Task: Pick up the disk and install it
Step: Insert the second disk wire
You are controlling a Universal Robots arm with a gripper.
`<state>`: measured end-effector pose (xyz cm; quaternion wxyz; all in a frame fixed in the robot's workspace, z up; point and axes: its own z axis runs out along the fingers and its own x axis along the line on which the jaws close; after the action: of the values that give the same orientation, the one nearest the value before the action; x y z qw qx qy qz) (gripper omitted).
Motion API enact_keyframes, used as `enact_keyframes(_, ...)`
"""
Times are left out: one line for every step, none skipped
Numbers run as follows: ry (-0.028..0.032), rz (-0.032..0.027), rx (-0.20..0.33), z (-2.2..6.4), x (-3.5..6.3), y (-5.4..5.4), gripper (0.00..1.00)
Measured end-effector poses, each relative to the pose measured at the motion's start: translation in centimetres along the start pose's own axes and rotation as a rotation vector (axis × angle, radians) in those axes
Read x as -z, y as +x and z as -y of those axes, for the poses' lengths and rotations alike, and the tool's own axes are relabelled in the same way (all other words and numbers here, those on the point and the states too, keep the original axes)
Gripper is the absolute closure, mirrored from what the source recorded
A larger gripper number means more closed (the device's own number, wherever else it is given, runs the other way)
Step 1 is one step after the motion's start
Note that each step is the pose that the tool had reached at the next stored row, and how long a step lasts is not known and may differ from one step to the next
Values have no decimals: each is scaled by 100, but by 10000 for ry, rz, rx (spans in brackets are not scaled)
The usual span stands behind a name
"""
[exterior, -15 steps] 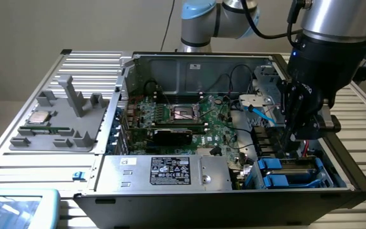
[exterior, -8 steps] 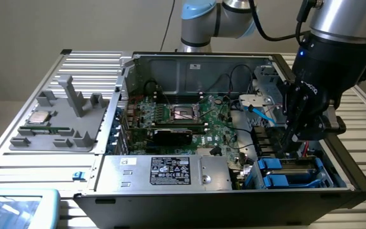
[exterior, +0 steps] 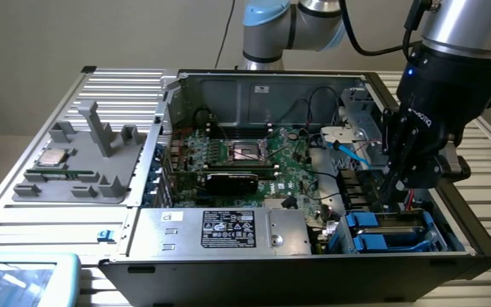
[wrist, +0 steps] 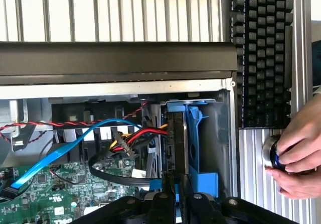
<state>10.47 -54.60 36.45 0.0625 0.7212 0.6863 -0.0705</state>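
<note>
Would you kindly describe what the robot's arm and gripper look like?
The arm has silver-grey metal tube sections with pale blue joint caps. A black cable loops along it. The gripper has a bulky black body with small white lettering, a blue light near its top, and slim black fingers.

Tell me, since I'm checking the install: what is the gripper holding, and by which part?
The gripper is nearly shut and holding nothing, with the disk standing on edge between the blue carrier rails in the drive bay.
</note>
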Motion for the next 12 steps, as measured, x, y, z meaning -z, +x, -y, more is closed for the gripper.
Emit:
enact_keyframes(-8,1,61,-11,-1,0,84)
enact_keyframes(-13,1,116,-20,-3,0,84)
enact_keyframes(-16,2,167,-27,-7,0,84)
enact_keyframes(-19,3,214,-33,-13,0,84)
enact_keyframes(-19,4,260,-38,-22,-1,84)
enact_keyframes(-16,5,302,-44,-32,-1,84)
enact_keyframes(-10,6,345,-51,-46,0,84)
enact_keyframes(-4,7,388,-60,-63,2,84)
enact_keyframes(1,7,425,-70,-79,3,84)
enact_keyframes(1,7,461,-80,-96,5,84)
enact_keyframes(1,7,498,-90,-113,7,84)
enact_keyframes(1,8,533,-101,-130,9,84)
